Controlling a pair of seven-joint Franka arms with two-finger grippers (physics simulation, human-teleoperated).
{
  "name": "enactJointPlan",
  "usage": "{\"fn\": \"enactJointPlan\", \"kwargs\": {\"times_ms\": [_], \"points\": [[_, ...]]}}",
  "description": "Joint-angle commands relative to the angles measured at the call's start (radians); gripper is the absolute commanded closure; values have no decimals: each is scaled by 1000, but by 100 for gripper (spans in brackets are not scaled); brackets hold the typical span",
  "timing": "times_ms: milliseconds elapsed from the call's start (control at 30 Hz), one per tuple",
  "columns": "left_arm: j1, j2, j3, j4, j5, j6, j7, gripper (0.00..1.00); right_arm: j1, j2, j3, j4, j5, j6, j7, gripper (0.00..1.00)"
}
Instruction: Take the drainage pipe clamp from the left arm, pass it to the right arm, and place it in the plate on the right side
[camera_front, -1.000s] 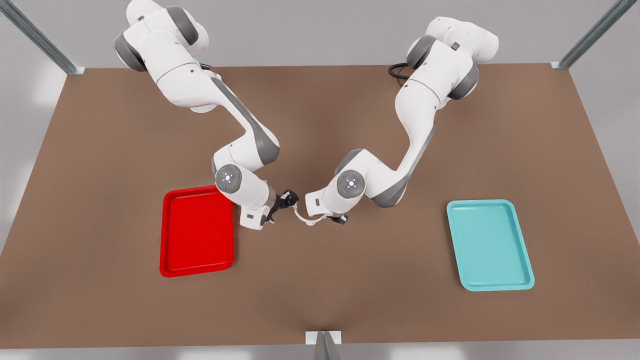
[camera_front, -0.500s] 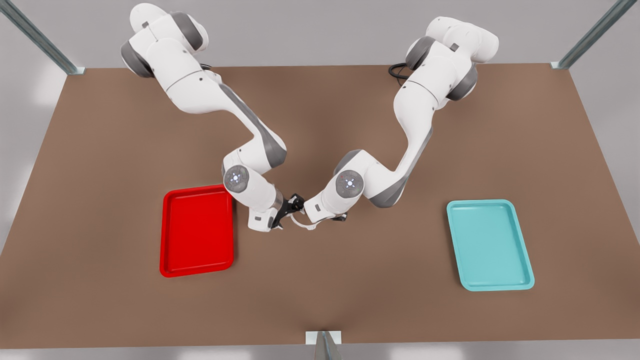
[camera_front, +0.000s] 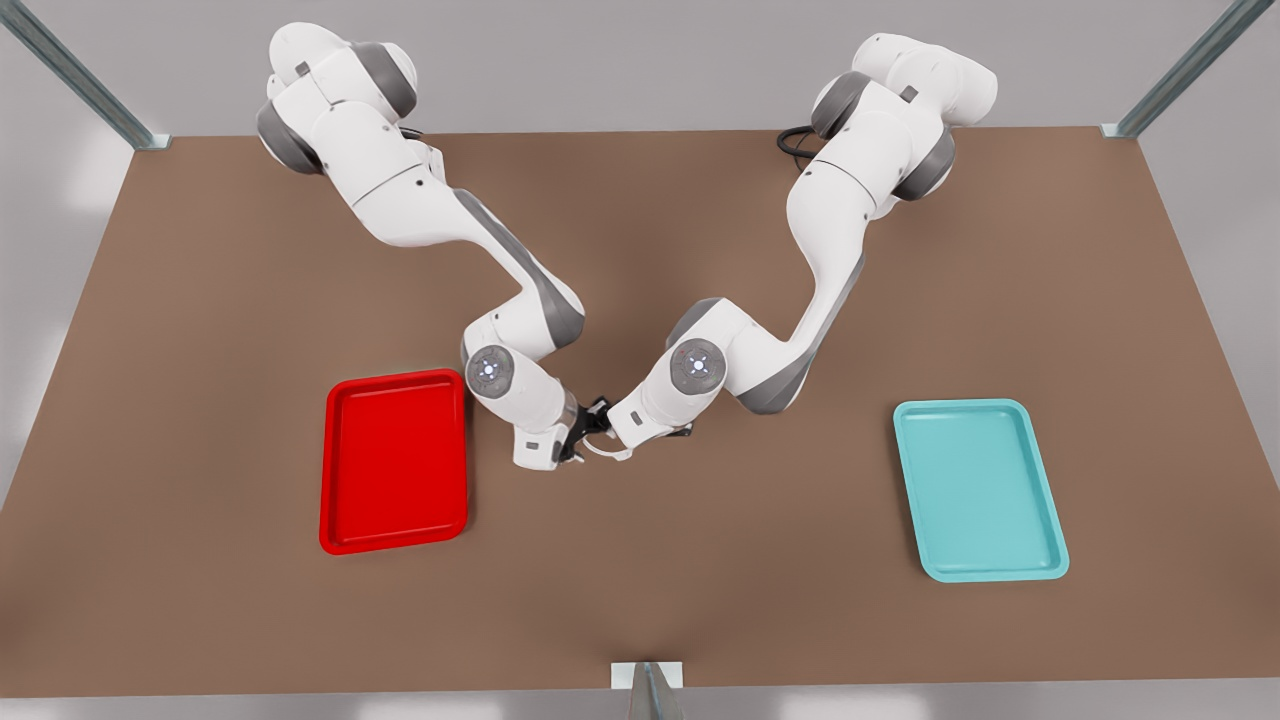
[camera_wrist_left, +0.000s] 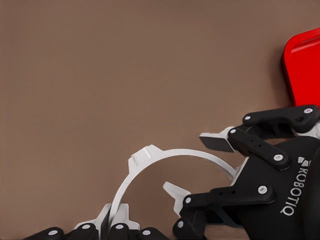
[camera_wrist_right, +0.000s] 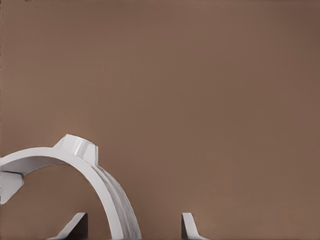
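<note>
Clamp (camera_wrist_left: 170, 160) pinched at one end by left gripper (camera_wrist_left: 107, 231); free end lies between spread fingers of right gripper (camera_wrist_left: 197, 167), not yet closed.

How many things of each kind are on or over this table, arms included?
Trays: 2 (red plate, teal tray)
Drainage pipe clamp: 1
Arms: 2 (left gripper shut on the clamp; right gripper, fingers open around its other end)
Total: 5
</note>
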Motion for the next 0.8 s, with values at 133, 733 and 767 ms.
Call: {"fn": "enactJointPlan", "kwargs": {"times_ms": [133,733,767], "points": [[3,-5,-2,2,-2,1,-76,0,1,1,0,11,-14,16,-38,79],[449,-557,141,-233,50,-694,360,0,-390,-192,-52,-214,-153,-148,-383,79],[446,-557,140,-234,39,-705,355,0,-414,-195,-58,-210,-195,-165,-400,79]]}}
